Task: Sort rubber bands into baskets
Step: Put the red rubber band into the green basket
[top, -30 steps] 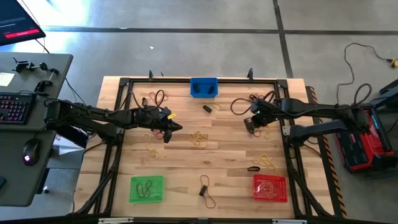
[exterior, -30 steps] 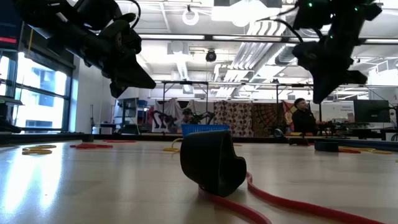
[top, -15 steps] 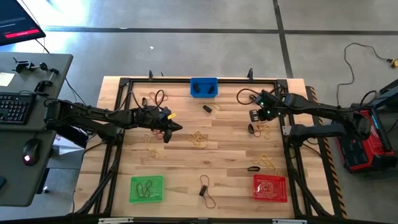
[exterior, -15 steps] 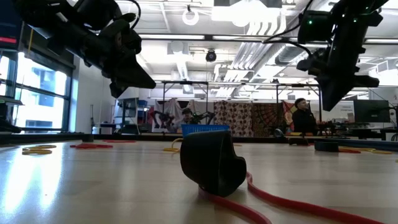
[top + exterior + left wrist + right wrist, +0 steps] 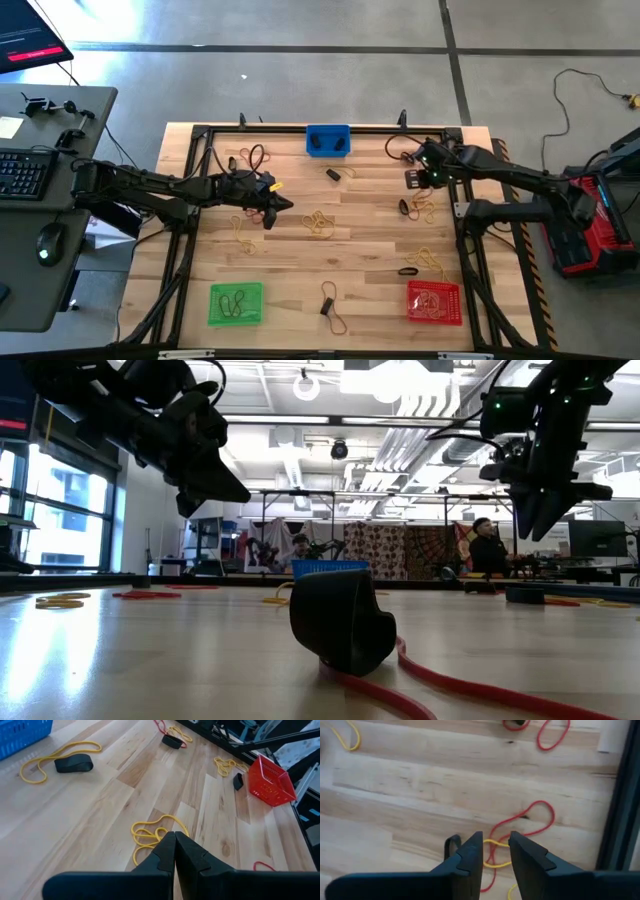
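Right tool [image 5: 495,851] hangs slightly parted, empty, above tangled bands [image 5: 520,827]; better straddle one red strand, then pinch.

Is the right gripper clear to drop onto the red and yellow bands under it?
Probably yes. The right gripper hangs above the tangled red and yellow bands with its fingers apart, and only a black loop lies beside them; nothing blocks the way down.

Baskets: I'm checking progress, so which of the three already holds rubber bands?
The green basket at the table's near-left corner shows dark bands inside; the blue basket holds two dark pieces, but whether the red basket holds any can't be told.
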Available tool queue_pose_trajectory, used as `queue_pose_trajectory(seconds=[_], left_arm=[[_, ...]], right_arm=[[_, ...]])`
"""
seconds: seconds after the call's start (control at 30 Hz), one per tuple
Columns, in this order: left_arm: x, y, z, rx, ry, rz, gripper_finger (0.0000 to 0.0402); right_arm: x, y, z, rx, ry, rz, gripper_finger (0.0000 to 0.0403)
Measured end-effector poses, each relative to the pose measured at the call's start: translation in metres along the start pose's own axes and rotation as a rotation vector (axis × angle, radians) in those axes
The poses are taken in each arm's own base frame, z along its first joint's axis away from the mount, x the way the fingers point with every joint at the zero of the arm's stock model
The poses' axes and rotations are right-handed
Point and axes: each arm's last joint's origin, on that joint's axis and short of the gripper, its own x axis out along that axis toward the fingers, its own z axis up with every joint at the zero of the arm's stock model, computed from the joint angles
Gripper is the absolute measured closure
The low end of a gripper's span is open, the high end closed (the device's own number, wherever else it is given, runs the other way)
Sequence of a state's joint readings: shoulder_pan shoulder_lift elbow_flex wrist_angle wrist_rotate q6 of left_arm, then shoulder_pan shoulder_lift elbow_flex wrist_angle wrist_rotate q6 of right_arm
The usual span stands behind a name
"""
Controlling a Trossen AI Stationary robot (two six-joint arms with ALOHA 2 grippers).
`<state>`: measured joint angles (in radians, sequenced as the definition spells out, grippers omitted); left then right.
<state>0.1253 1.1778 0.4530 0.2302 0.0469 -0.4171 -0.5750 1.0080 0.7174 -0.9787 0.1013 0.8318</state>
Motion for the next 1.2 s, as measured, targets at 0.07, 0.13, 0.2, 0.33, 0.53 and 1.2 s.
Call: queue_pose_trajectory(seconds=[0.07, 0.13, 0.2, 0.33, 0.53, 1.2], left_arm=[[0.000, 0.000, 0.000, 0.000, -0.002, 0.005, 0.0401], [0.000, 0.000, 0.000, 0.000, -0.003, 0.006, 0.0402], [0.000, 0.000, 0.000, 0.000, -0.003, 0.006, 0.0402], [0.000, 0.000, 0.000, 0.000, -0.002, 0.006, 0.0402], [0.000, 0.000, 0.000, 0.000, -0.003, 0.006, 0.0402], [0.000, 0.000, 0.000, 0.000, -0.003, 0.007, 0.0402]], right_arm=[[0.000, -0.002, 0.002, 0.014, -0.003, -0.005, 0.0311], [0.001, -0.004, 0.004, 0.033, -0.006, -0.011, 0.0311], [0.001, -0.007, 0.007, 0.047, -0.009, -0.017, 0.0311], [0.006, -0.010, 0.011, 0.058, 0.009, -0.050, 0.0311], [0.019, -0.010, 0.018, 0.092, 0.057, -0.106, 0.0310], [0.055, -0.002, 0.023, 0.166, 0.239, -0.157, 0.0229]])
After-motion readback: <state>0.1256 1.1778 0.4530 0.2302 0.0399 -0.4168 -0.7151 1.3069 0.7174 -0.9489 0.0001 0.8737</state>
